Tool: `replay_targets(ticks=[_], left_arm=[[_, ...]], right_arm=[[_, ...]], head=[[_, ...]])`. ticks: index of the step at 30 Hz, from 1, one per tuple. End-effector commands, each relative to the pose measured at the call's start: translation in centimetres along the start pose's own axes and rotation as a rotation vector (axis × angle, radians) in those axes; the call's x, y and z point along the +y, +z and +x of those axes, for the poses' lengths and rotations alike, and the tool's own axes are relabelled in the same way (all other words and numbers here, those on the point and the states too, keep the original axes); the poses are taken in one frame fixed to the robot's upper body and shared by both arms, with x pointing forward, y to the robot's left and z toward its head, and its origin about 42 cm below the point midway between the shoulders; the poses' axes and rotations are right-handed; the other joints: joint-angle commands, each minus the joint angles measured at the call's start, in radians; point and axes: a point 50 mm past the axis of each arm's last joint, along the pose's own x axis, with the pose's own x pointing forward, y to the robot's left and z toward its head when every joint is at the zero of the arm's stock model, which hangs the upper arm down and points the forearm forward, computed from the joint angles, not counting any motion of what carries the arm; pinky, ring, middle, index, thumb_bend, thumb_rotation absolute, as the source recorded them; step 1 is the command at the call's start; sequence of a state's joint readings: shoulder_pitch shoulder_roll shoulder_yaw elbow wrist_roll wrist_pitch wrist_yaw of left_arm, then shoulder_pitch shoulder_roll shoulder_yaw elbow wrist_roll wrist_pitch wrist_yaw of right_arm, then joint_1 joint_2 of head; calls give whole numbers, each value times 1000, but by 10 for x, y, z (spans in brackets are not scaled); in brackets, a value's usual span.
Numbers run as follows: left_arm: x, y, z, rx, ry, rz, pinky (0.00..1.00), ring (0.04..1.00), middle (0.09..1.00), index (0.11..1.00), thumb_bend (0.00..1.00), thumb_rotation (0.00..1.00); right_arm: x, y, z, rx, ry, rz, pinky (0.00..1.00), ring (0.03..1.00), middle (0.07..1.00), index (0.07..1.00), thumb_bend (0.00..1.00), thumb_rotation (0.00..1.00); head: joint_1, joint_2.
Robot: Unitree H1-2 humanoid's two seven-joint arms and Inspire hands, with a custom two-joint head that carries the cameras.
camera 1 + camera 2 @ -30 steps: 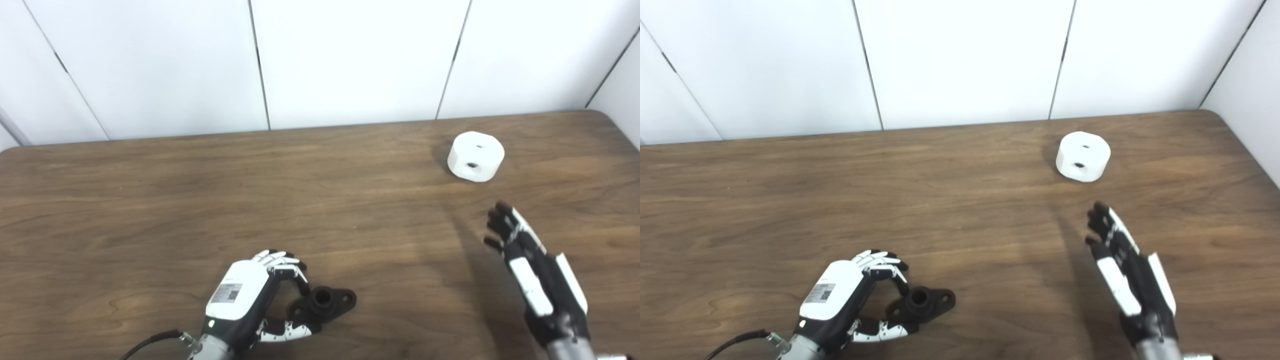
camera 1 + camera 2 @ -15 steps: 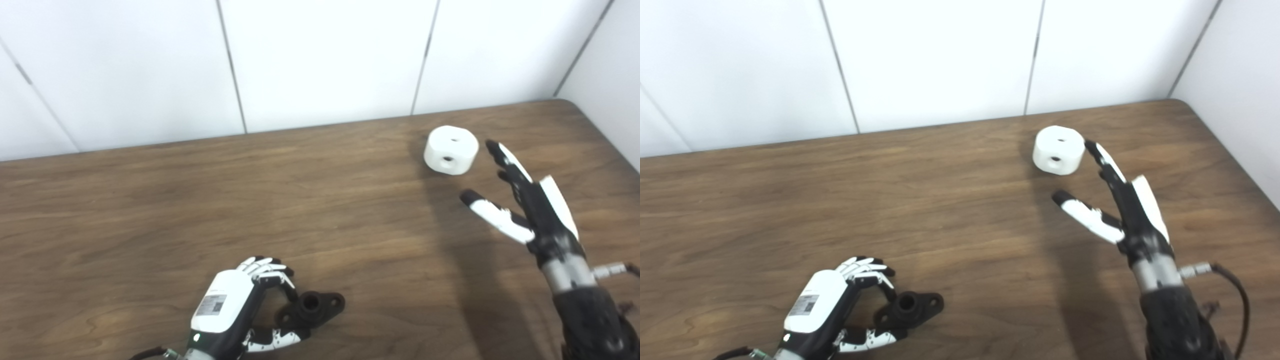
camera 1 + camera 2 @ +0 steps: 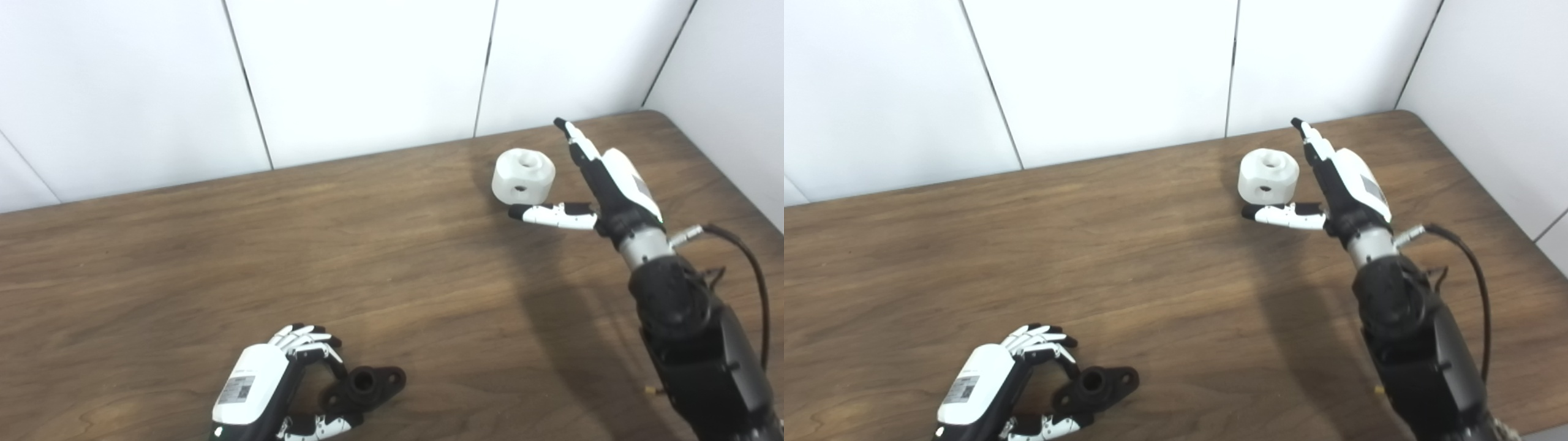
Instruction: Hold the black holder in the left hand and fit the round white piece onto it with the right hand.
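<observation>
The right hand (image 3: 603, 184) is spread wide, fingers straight along the right side of the round white piece (image 3: 523, 176) and thumb stretched under its near side, holding nothing; the piece sits on the wooden table (image 3: 184, 257) toward the far right corner. The left hand (image 3: 278, 383) curls around the left end of the black holder (image 3: 366, 386) at the near edge; whether it truly grips cannot be told; the holder lies flat on the wood.

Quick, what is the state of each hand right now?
Left hand: fingers curled around the black holder on the table; firm grasp cannot be told.
Right hand: open, beside the round white piece, holding nothing.
</observation>
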State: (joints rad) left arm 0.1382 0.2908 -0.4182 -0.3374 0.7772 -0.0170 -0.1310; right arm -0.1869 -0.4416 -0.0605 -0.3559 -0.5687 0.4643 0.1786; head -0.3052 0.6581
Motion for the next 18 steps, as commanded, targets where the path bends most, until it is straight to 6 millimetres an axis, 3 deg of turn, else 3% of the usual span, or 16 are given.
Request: replay_targets(ticks=[1, 7, 12, 18], left_arm=[[-16, -11, -18, 71, -124, -15, 887, 825, 757, 489, 508, 48], [-13, -13, -22, 71, -137, -9, 895, 832, 758, 489, 507, 49], [-11, -15, -25, 81, -137, -13, 891, 832, 759, 490, 506, 49], [-10, -16, -25, 81, -133, -17, 883, 829, 759, 489, 507, 48]], right_arm=[[-21, 10, 18, -26, -50, -57, 918, 1000, 1000, 1000, 793, 477], [-26, 12, 48, 8, -38, -159, 937, 1000, 1000, 992, 795, 546], [-28, 9, 71, 46, -15, -199, 969, 1000, 1000, 979, 805, 513], [-30, 5, 82, 87, 6, -217, 945, 1000, 1000, 954, 803, 484]], head=[[-6, 1], [-28, -1], [-41, 0], [-46, -1]])
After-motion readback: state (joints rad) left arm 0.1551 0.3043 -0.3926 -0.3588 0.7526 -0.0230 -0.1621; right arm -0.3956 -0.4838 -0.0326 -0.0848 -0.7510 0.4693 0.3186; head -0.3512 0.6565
